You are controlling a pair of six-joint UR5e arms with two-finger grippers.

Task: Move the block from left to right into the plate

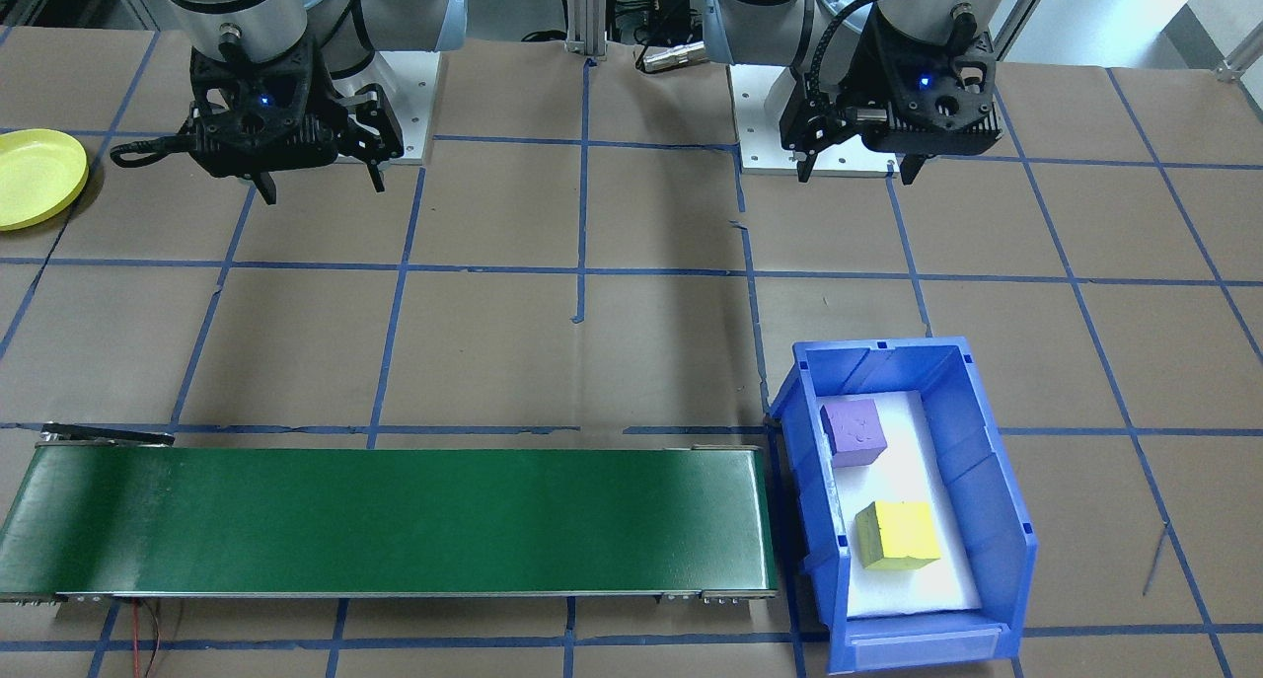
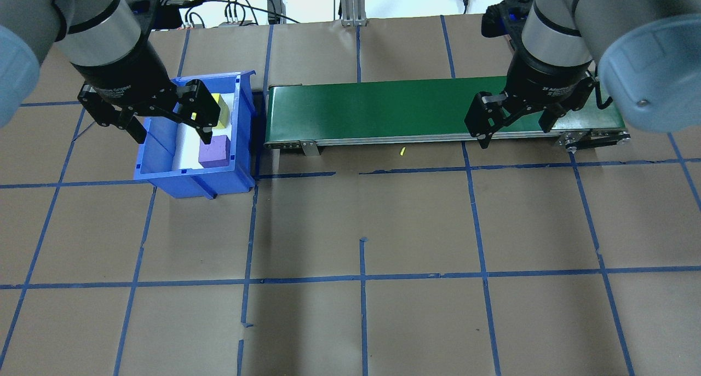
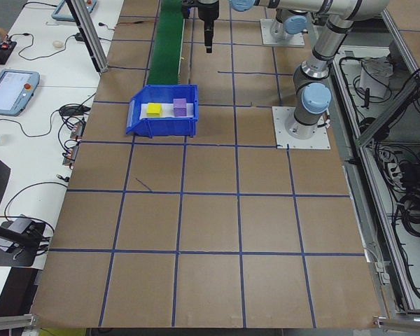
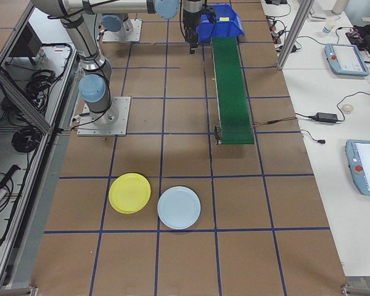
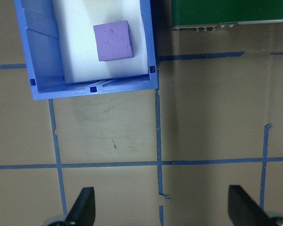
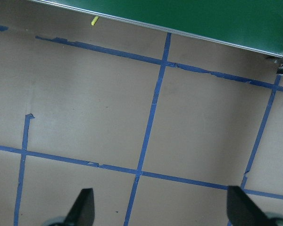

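Observation:
A purple block point(image 1: 854, 431) and a yellow block point(image 1: 896, 535) lie on white padding inside a blue bin point(image 1: 987, 481). My left gripper point(image 2: 171, 135) hangs open above the bare table, short of the bin, holding nothing. Its wrist view looks down on the purple block point(image 5: 113, 40), with the fingers point(image 5: 82, 207) spread wide. The yellow plate point(image 1: 35, 177) sits at the table's far right end, and it also appears as the yellow plate point(image 4: 129, 193) in the exterior right view. My right gripper point(image 2: 515, 134) is open and empty, in front of the conveyor's right end.
A long green conveyor belt point(image 2: 383, 110) runs from the bin toward the right side. A pale blue plate point(image 4: 179, 208) lies beside the yellow one. A tiny yellow scrap point(image 2: 402, 152) rests on the paper in front of the belt. Blue tape lines grid the brown table.

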